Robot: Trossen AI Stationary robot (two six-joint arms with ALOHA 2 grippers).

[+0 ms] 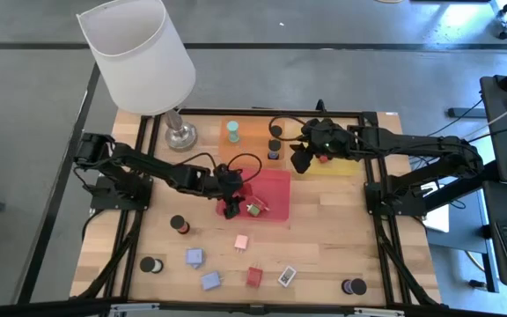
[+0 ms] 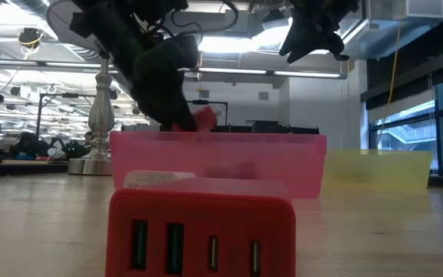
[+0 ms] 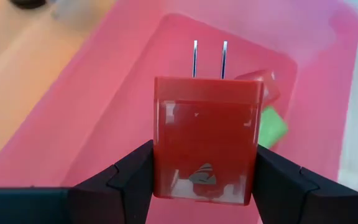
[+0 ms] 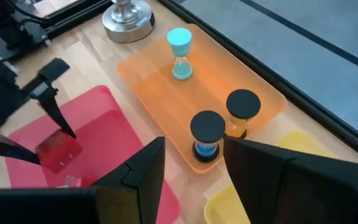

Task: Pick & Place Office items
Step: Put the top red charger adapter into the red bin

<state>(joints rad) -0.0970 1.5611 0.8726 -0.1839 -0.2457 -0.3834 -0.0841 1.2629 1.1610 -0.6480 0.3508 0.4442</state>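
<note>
My left hand [image 3: 201, 180] grips the red charger block [image 3: 204, 146] by its sides, prongs pointing away, directly over the red tray [image 1: 275, 207] at frame centre; drop is straight down. Right hand [image 1: 302, 158] idle over yellow tray [image 1: 341, 167], fingers barely apart, holding nothing I can see

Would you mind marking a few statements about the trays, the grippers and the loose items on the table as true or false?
1. The left gripper holds a red plug adapter over the pink tray. True.
2. The right gripper carries a green block. False: nothing shows between its fingers.
3. The orange tray holds a teal-capped hourglass and two black-capped ones. True.
4. The lamp stands on the yellow tray. False: its base rests on the table beside the orange tray.
5. The wood in front of the trays is bare. False: a black cylinder and a lavender block lie there, among others.
</note>
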